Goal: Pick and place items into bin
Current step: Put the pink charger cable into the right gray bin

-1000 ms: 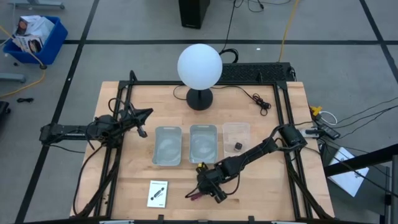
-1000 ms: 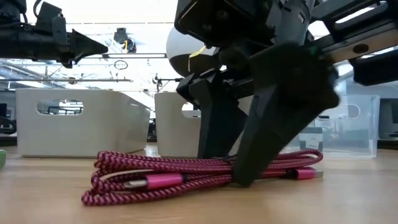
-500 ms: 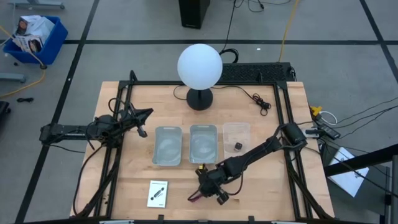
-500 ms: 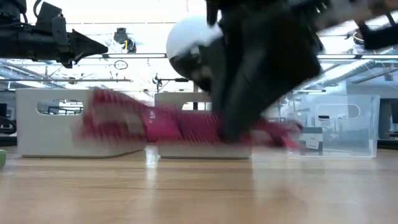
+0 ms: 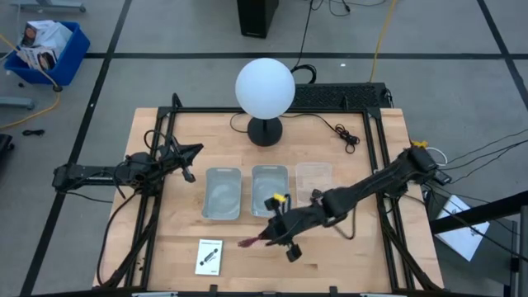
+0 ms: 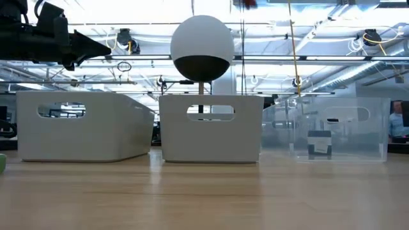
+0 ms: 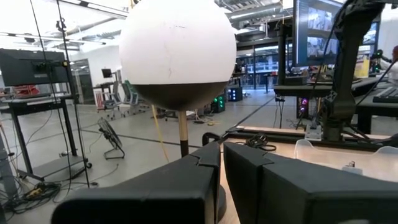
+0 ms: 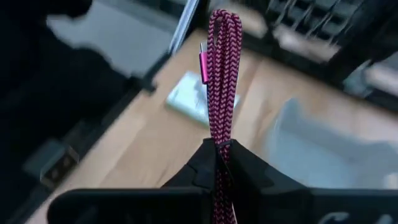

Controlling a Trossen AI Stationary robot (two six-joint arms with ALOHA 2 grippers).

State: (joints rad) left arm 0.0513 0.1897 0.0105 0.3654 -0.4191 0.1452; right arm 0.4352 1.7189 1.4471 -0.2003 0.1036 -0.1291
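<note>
Now that red cord bundle [image 8: 219, 81] has left tabletop, right gripper [image 5: 276, 235] pinches it in air, just short of middle bin [image 5: 270, 189] (low view shows bare wood). Left gripper [image 5: 188, 162] waits, fingers together. Card [image 5: 210, 256] untouched; 1 of 3 items likely en route.

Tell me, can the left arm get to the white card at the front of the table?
Probably yes. The card lies bare on the table, nothing on or beside it. The left gripper waits on that same side, holding nothing. The right gripper, farther over, holds the red cord.
</note>
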